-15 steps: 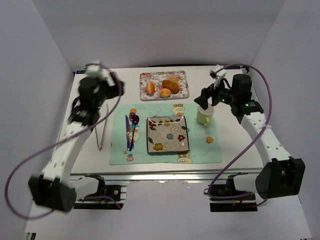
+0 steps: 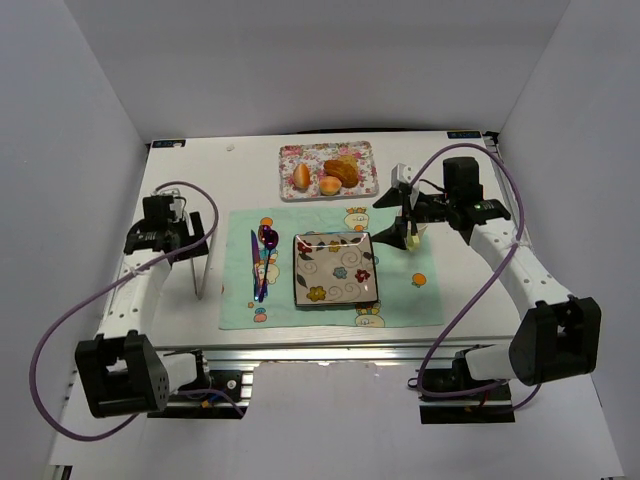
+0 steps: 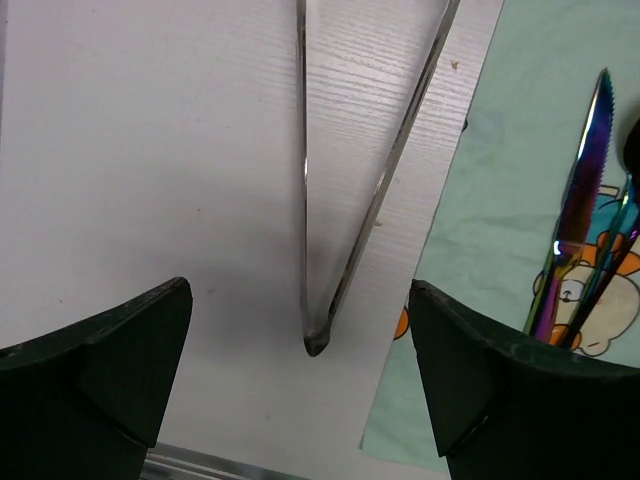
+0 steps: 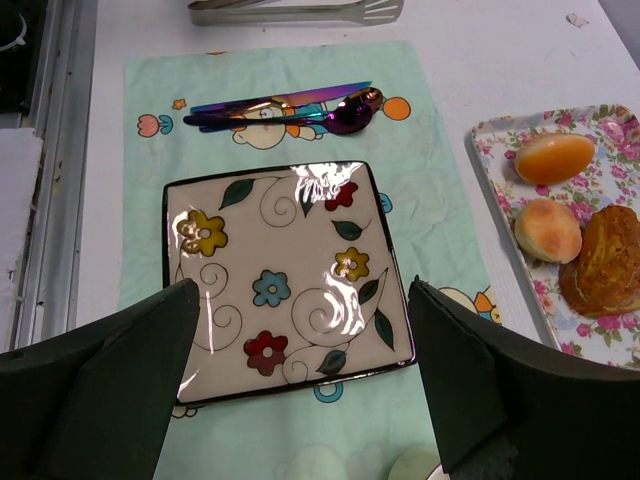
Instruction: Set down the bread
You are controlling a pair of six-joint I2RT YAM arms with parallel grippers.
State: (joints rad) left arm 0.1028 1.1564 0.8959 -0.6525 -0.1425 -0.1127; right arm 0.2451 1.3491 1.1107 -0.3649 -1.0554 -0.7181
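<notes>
Left side: the left gripper (image 3: pixel 300 300) hangs low over the white table (image 2: pixel 450 290), jaws spread wide, nothing held. In its wrist view, the hinge end of the metal tongs (image 3: pixel 315 340) lies on the table between the two dark fingers (image 3: pixel 110 370), touching neither. The tongs' arms run away from the camera, just beside the left edge of the pale green placemat (image 2: pixel 405 300). On the left strip of the mat we note an iridescent knife (image 2: pixel 254 262) and a purple spoon (image 2: pixel 268 240) lying side by side. The square flowered plate (image 2: pixel 335 268) sits at mat centre and is bare. Behind the mat, a floral tray (image 2: pixel 365 160) carries the bread (image 2: pixel 343 171): three pieces, two rounded rolls and one darker, rougher piece, all on the tray and well apart from both grippers. Right side: a pale yellow cup (image 4: pixel 418 465) stands on the mat's far right part, largely hidden by the arm in the top view. The right gripper (image 4: pixel 303 290) hovers beside it, jaws wide apart, empty, its camera looking across the plate.
</notes>
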